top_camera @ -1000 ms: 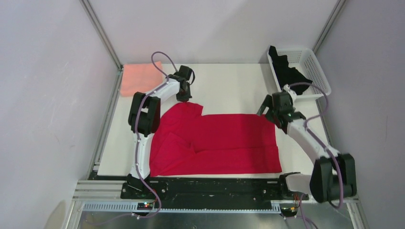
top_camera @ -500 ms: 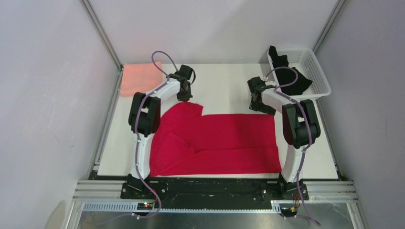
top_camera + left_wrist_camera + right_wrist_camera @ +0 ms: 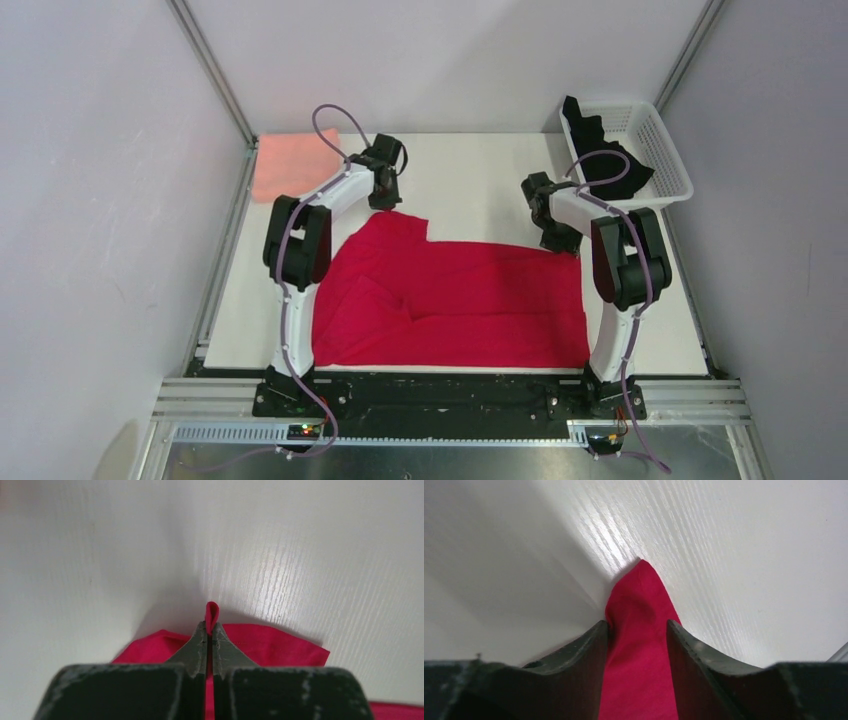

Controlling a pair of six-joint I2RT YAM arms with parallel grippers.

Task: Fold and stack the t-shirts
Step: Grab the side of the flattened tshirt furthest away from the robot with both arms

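The red t-shirt [image 3: 460, 300] lies spread across the table [image 3: 470, 180]. At its eleven o'clock corner the left gripper [image 3: 210, 630] pinches a fold tight. At two o'clock the right gripper [image 3: 636, 625] straddles a corner, jaws half-parted.

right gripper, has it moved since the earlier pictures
Yes. In the top view the right gripper has come away from the table's far edge, toward the near side, down onto the red t-shirt's far right corner.

Spread shirt [image 3: 450, 300] on table [image 3: 480, 180] centre; folded shirt [image 3: 290, 165] far-left corner; basket [image 3: 665, 150] far-right, third shirt [image 3: 590, 135] inside.
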